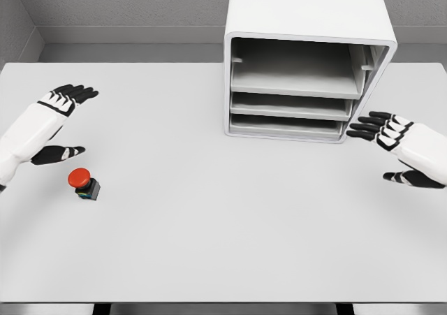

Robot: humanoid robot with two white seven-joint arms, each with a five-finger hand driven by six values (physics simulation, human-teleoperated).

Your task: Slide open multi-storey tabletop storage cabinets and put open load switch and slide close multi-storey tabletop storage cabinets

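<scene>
A white multi-storey storage cabinet (307, 56) stands at the back right of the table, its front facing me with three shelf-like drawers visible inside. The load switch (84, 184), a small dark block with a red round button, sits on the table at the front left. My left hand (66, 123) hovers just above and behind the switch, fingers spread, holding nothing. My right hand (391, 151) floats beside the cabinet's lower right corner, fingers spread toward it, apart from it and empty.
The light grey table (223, 245) spans the whole view, with its front edge near the bottom. A grey wall runs behind the cabinet.
</scene>
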